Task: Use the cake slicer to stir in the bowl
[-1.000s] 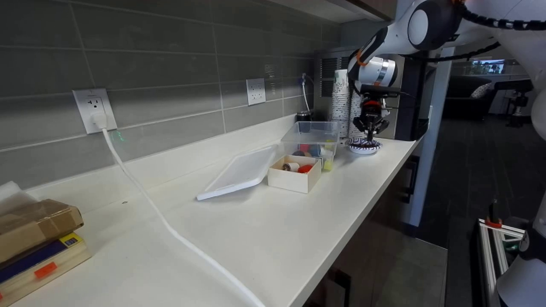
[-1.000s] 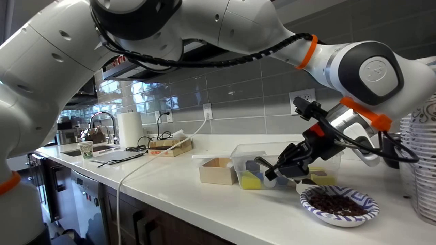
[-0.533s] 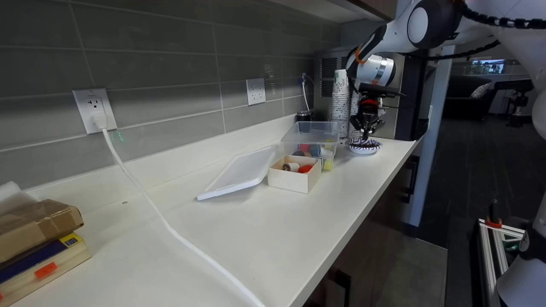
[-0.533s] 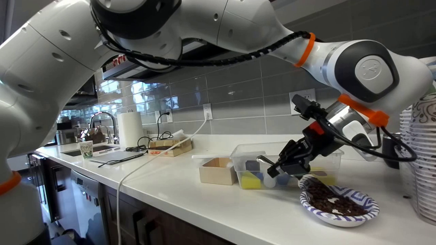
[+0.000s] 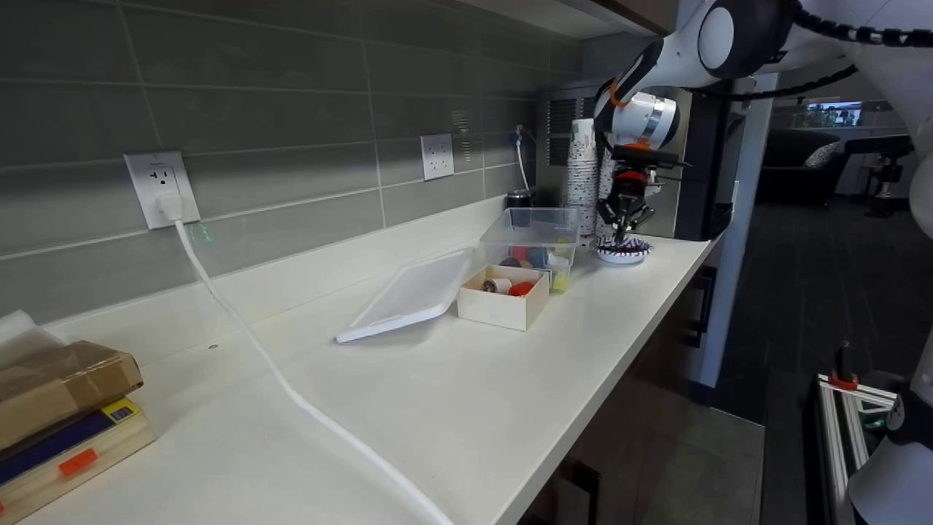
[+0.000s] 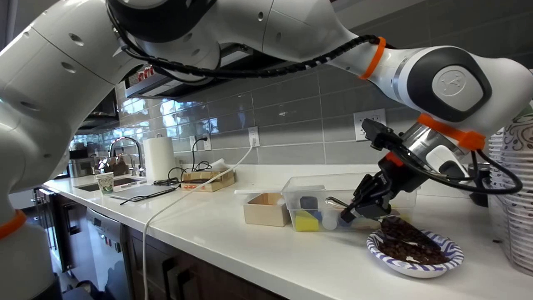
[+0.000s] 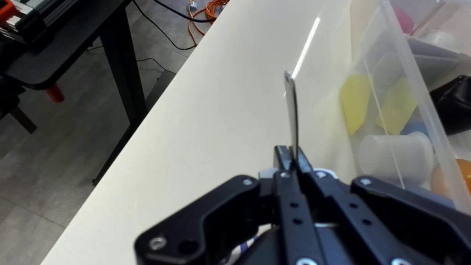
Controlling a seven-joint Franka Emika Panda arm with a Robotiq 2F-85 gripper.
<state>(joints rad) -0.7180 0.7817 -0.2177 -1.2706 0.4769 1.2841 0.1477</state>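
Surface [image 6: 258, 246] is long, white, glossy, with a straight front edge; most room lies along that edge. Arm [image 6: 300, 37] reaches in high over it, lower end bent down. Clear box [image 5: 530, 233] sits toward the back, coloured pieces [image 6: 307, 223] inside; closest thing in the way, its wall takes up one side of the wrist view. White lid [image 5: 412, 295] tilted near it. Paper cups [image 6: 516, 200] in tall stacks limit the far side. Wood box [image 5: 492, 310] just beside the clear box, red item [image 5: 521, 289] inside. Bowl [image 6: 418, 271]: round, shallow, white, blue-purple zigzag on the inside. Upright on the surface, near the clear box, cups beyond it, strip of surface between it and the front edge. Claw [image 7: 293, 156] tilted, just above the bowl, fingers pinched together on the thin metal handle of the cake slicer [image 7: 293, 114]. Handle end pokes out on the side away from the bowl; blade points down into the bowl. Dark brown bits [image 6: 397, 252] cover most of the bowl's bottom, white showing through in patches. Can't tell how deep the blade sits in them.
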